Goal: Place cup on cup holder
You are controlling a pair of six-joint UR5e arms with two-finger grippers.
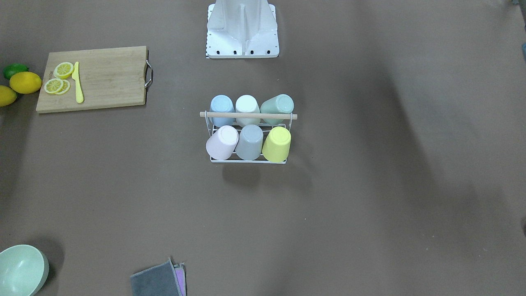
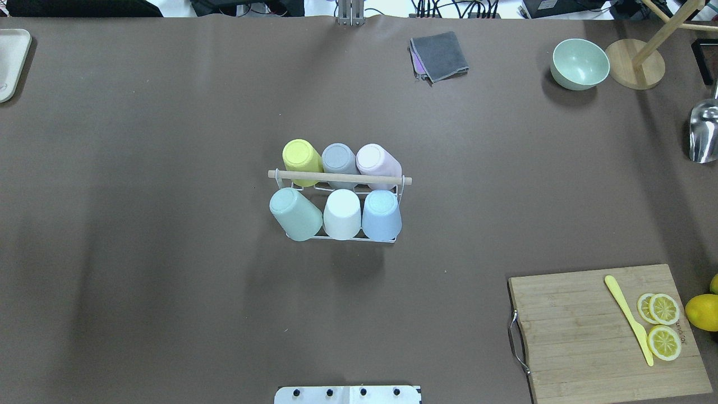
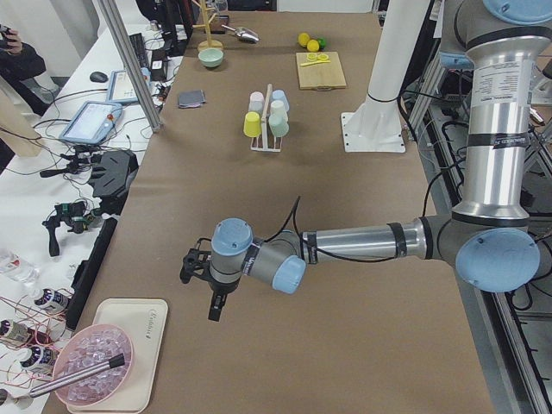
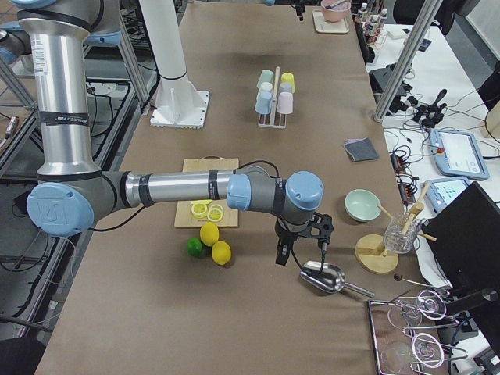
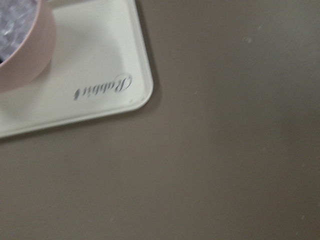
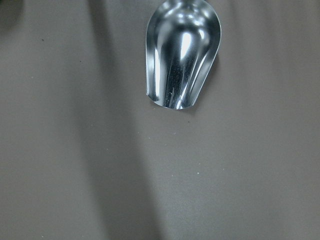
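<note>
The cup holder [image 2: 336,177], a white wire rack with a wooden rod across its top, stands at the table's middle; it also shows in the front view [image 1: 246,115]. Several pastel cups sit upside down on it in two rows, among them a yellow cup [image 2: 302,158], a white cup [image 2: 342,213] and a blue cup [image 2: 382,215]. My left gripper [image 3: 203,285] hangs far from the rack, near the table's left end. My right gripper [image 4: 301,251] hangs near the right end, over a metal scoop [image 6: 182,55]. Both are open. Neither holds a cup.
A cutting board [image 2: 583,336] with lemon slices and a yellow knife lies at the near right, lemons [image 2: 702,312] beside it. A green bowl [image 2: 579,63], a wooden stand [image 2: 636,70] and a grey cloth [image 2: 440,55] sit at the far edge. A cream tray [image 5: 100,90] holds a pink bowl [image 5: 25,45].
</note>
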